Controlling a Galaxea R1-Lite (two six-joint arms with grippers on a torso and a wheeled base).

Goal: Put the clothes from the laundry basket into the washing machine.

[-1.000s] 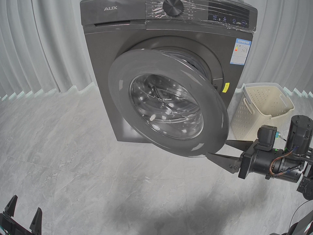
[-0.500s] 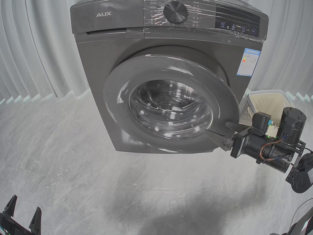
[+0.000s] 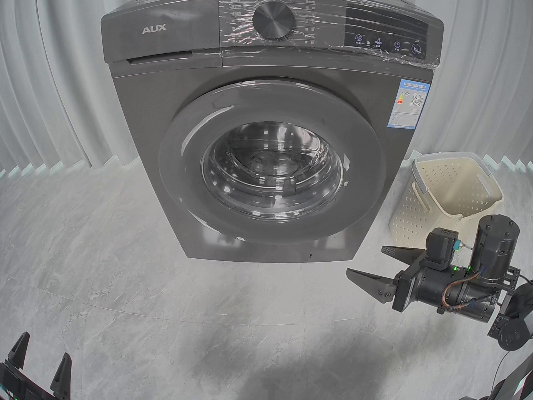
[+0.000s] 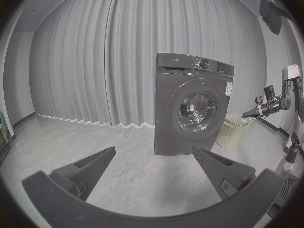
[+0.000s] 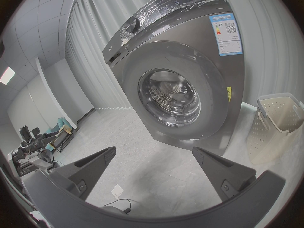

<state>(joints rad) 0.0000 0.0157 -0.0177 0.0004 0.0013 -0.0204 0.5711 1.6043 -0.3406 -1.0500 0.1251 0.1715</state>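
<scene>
Head view: the washing machine [image 3: 266, 140] stands on the pale floor [image 3: 166, 318] with a pleated curtain [image 3: 50, 84] behind it, its front turned to the camera.
Door: the round door [image 3: 183, 156] lies shut and flush against the machine's front.
Drum: the drum [image 3: 272, 168] shows through the door glass under reflections; I cannot tell whether clothes lie inside.
Laundry basket: the cream, perforated laundry basket [image 3: 413, 206] stands upright on the floor at 4 o'clock from the door, just beside the machine's side and apart from both grippers.
Right gripper: the right gripper [image 3: 366, 261] hangs over the floor at 5 o'clock from the door. Its fingers are spread wide with nothing between them, and the tips point toward 10 o'clock, near the machine's lower corner but not touching it. The basket sits at its 1 o'clock.
Left gripper: the left gripper [image 3: 44, 348] sits low at 7 o'clock, well apart from the machine, fingers spread and holding nothing.
Panel: a dial [image 3: 273, 20] sits at 12 o'clock above the door under clear film, and a printed label [image 3: 408, 104] at 2 o'clock.
</scene>
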